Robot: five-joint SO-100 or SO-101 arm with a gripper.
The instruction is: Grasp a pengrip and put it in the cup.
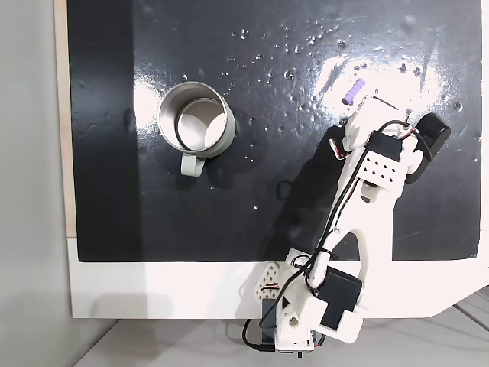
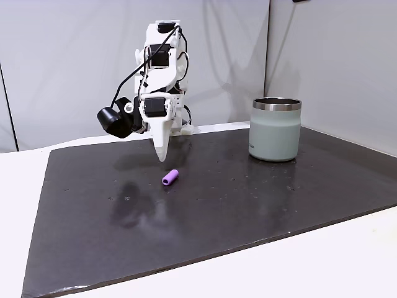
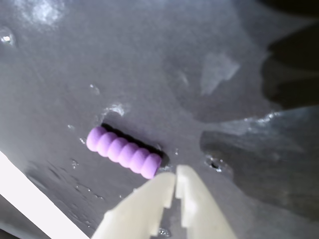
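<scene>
A small light-purple ribbed pengrip [image 3: 124, 152] is seen lying flat on a glossy black mat [image 2: 248, 205], a short tube with rounded ridges along its length. In the wrist view it rests just beside the tips of the white gripper [image 3: 175, 183], whose jaws are closed together with nothing held between them. The gripper [image 2: 162, 158] is shown hanging just above the mat, pointed down. A pale grey-green cup [image 1: 195, 119] is placed upright, well apart from the pengrip [image 1: 354, 90]. The mat is laid on a white table [image 2: 347, 261], backed by plain grey walls [image 2: 62, 62].
</scene>
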